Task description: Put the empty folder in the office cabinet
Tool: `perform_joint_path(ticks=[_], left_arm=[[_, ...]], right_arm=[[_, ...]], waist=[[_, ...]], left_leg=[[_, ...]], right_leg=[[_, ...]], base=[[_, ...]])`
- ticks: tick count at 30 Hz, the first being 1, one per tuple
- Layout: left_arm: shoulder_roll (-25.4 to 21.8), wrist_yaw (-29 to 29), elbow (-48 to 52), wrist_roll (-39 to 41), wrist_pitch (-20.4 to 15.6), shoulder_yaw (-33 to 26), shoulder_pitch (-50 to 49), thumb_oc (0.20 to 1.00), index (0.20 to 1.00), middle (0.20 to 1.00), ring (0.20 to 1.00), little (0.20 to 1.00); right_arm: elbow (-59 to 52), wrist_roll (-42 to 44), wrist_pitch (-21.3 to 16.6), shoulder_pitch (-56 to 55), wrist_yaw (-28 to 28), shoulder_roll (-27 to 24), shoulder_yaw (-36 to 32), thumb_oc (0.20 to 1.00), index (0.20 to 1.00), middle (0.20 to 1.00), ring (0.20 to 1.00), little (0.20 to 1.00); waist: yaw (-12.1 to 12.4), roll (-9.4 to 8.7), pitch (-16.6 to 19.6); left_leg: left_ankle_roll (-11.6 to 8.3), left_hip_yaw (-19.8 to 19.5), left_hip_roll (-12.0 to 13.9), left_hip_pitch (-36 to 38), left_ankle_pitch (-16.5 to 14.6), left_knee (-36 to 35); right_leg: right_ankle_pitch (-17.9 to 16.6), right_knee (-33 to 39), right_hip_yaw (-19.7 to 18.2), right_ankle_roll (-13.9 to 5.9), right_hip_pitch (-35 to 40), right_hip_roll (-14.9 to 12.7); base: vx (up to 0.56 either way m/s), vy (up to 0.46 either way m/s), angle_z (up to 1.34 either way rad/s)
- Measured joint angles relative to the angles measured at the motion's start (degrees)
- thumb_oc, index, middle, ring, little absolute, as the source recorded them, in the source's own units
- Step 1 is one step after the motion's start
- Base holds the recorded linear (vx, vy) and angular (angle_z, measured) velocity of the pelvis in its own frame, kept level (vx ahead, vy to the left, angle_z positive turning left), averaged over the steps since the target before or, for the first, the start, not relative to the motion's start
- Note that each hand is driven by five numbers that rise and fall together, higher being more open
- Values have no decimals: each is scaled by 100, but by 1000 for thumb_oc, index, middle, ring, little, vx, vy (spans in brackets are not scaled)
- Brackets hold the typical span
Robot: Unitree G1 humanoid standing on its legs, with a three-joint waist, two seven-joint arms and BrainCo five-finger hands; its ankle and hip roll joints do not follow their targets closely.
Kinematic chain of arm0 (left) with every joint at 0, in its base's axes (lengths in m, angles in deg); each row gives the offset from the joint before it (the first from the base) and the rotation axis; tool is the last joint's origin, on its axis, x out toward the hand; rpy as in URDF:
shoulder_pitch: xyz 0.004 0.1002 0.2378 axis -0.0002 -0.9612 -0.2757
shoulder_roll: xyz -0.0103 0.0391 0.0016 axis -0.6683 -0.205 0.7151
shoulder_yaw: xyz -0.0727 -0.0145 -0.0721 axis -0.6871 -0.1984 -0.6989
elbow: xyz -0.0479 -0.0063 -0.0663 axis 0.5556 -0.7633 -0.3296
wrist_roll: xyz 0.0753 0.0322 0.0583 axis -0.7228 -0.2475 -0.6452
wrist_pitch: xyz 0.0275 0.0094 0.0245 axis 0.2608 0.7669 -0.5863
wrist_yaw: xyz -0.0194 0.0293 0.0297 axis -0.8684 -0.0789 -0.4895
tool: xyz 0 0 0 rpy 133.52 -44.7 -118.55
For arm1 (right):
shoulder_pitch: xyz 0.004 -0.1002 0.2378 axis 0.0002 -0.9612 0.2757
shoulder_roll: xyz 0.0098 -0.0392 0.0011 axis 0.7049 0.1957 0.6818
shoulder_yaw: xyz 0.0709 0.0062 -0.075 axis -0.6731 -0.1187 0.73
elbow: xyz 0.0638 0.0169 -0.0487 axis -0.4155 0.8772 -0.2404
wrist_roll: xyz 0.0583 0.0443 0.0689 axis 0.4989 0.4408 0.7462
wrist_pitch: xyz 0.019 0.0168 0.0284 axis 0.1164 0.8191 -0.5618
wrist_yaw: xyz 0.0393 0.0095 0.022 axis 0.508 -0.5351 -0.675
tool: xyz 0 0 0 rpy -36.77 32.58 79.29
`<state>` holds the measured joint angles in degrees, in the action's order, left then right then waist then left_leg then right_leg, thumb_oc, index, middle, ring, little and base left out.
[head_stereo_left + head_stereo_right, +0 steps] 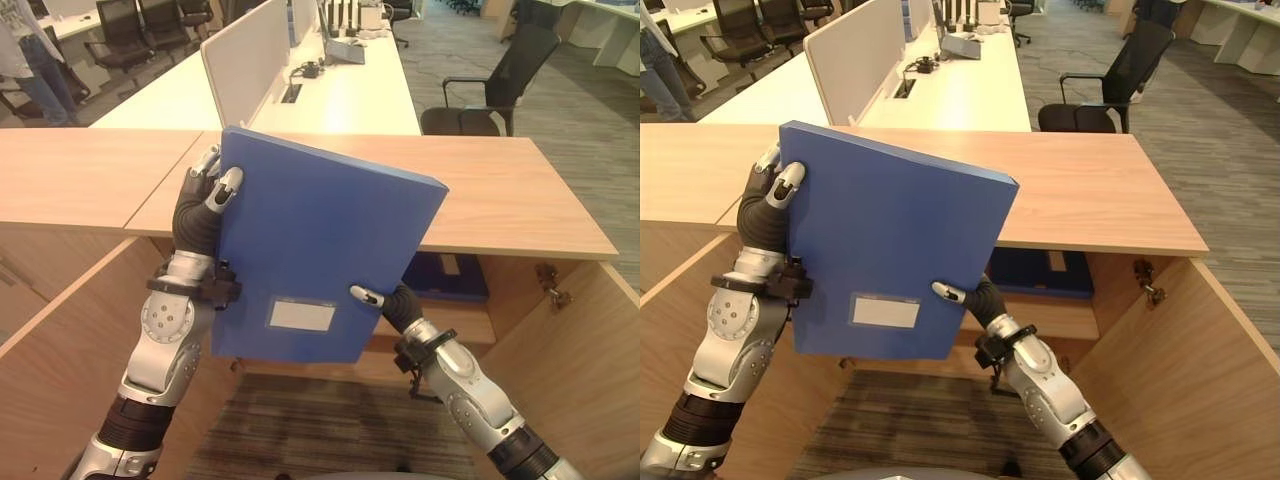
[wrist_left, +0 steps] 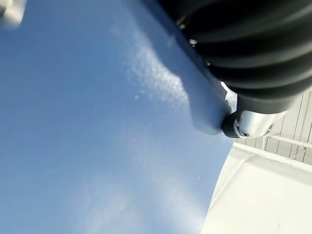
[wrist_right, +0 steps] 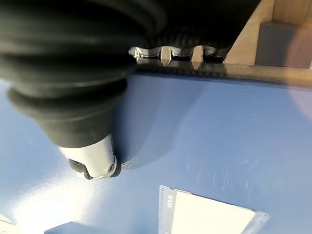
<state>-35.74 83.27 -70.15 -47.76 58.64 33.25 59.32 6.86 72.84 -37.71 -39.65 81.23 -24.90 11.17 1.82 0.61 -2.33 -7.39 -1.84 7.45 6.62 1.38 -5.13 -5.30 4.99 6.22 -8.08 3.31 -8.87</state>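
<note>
Folder (image 1: pixel 315 255), blue and box-shaped, is held up in the air in front of the open cabinet (image 1: pixel 575 370), tilted with its long axis roughly upright. It is clasped at its upper left edge by the left hand (image 1: pixel 205 200) and at its lower right edge by the right hand (image 1: pixel 385 302), thumb over its face. The cabinet shelf (image 1: pixel 455 320), where another blue folder (image 1: pixel 445 278) lies, is seen beyond and below it, so a lowering forward is judged necessary.
</note>
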Motion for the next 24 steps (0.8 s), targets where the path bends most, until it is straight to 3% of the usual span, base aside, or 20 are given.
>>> perform_joint_path(ticks=[14,15,16,17,24], left_arm=[[2,-83,0,2,1,-1,-4,200,200,200,200,200],[2,-108,0,2,2,-1,-12,300,300,300,300,300],[1,-158,0,2,6,-1,-28,548,548,548,548,548],[-7,-235,5,29,19,-4,-59,1000,1000,1000,1000,1000],[-101,-1006,456,348,156,-573,-1066,1000,1000,1000,1000,1000]], right_arm=[[-6,3,9,-11,-104,-76,-60,200,200,200,200,200],[-10,4,9,-23,-153,-106,-79,200,200,200,200,200],[-12,4,10,-44,-198,-140,-108,200,200,200,200,200],[-29,-4,11,-84,-257,-191,-159,200,200,200,200,200],[-557,-981,-10,-791,-719,-766,-1055,200,200,200,200,200]], waist=[[1,2,-2],[0,3,-2],[-1,3,-2],[1,4,-3],[-4,33,-34]], left_leg=[[0,2,0,-9,0,-1],[1,2,0,-12,-1,-1],[1,2,0,-13,-1,-1],[1,2,0,-18,-1,-1],[9,0,8,-28,-13,-4]], right_leg=[[1,0,0,-1,-7,0],[1,0,1,-1,-10,0],[1,0,1,-1,-11,0],[1,0,2,-1,-14,0],[9,2,14,-7,-19,-3]], base=[[0,0,0],[0,0,0],[0,0,0],[0,0,0],[4,1,0]])
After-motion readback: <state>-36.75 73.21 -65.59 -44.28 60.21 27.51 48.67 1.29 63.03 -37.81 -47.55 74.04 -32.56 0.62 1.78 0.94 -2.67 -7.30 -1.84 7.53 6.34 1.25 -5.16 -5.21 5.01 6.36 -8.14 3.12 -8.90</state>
